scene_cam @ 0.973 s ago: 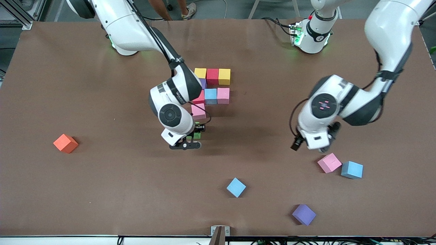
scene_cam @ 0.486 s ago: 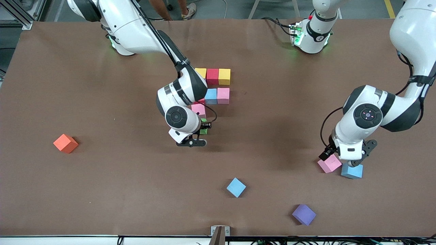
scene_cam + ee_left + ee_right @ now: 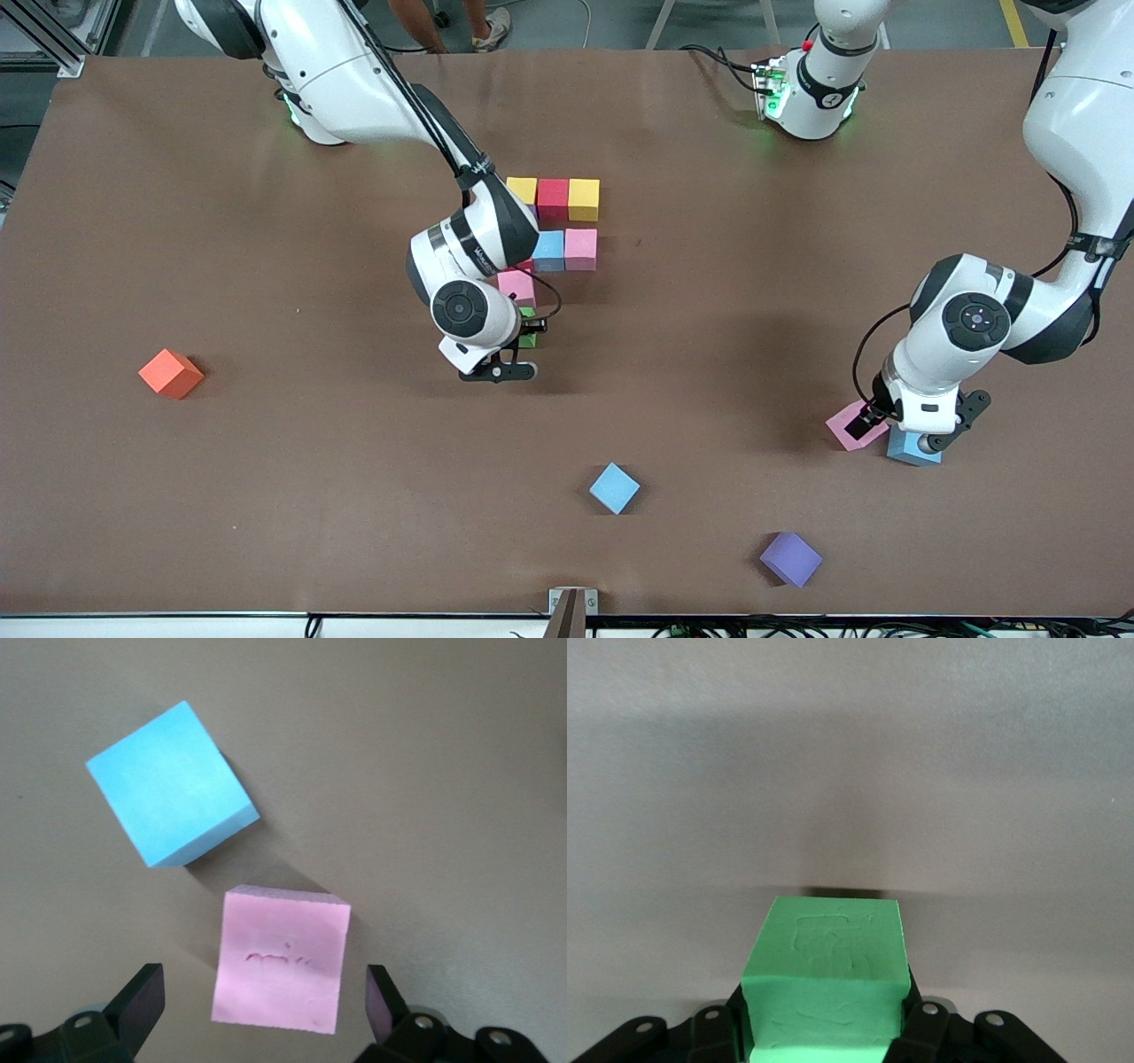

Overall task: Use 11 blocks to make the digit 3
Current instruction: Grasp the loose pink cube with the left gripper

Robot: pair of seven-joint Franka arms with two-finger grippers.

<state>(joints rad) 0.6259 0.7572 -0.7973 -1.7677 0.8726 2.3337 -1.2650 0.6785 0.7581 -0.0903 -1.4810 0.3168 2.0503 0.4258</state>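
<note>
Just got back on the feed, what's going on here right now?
The right gripper is shut on the green block, holding it beside the pink block at the near end of the partly built figure. The left gripper is open over a loose pink block, one finger on either side, with a light blue block close beside it. Another blue block, a purple block and an orange cube lie loose on the table.

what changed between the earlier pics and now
The left tool swung toward the left arm's end of the table and came down with its jaws open around the loose pink block, beside a light blue block. The right tool, shut on the green block, shifted slightly toward the pink block at the end of the unfinished digit. The loose blocks and orange cube stayed put.
</note>
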